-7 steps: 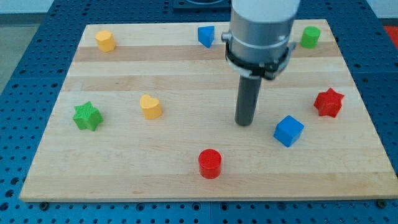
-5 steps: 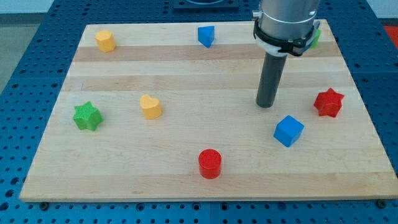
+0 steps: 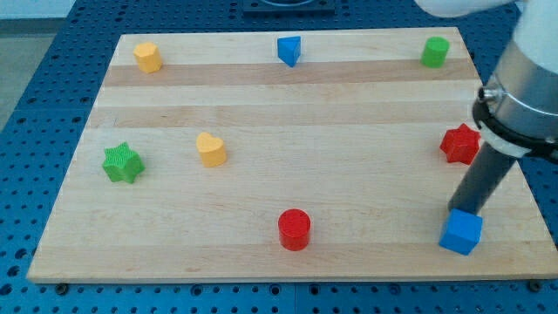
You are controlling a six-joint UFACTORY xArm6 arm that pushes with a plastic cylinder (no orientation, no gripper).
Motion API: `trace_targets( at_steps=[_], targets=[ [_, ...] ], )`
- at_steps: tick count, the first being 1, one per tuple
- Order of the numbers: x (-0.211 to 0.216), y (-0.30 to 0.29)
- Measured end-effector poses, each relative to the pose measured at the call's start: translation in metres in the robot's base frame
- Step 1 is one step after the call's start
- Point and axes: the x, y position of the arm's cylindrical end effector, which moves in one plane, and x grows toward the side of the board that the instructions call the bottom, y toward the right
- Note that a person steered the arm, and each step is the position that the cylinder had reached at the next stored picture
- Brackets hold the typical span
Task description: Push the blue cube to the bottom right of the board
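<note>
Our arm carries no gripper, only a rod, and my tip rests against the upper edge of the blue cube, on the side away from the corner, because a push from there drives it toward the view's bottom right. The cube now sits near the bottom-right corner of the tabletop, so we judge the task nearly or fully done. The red star lies just above, beside the rod, apparently undisturbed.
</note>
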Motion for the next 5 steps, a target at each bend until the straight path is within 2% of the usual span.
trace_targets(
  at_steps=[2,3,4,5],
  targets=[
    [-0.001,-0.001],
    [-0.012,-0.017],
    [-0.042,-0.044],
    [-0.038,-0.057]
  ],
)
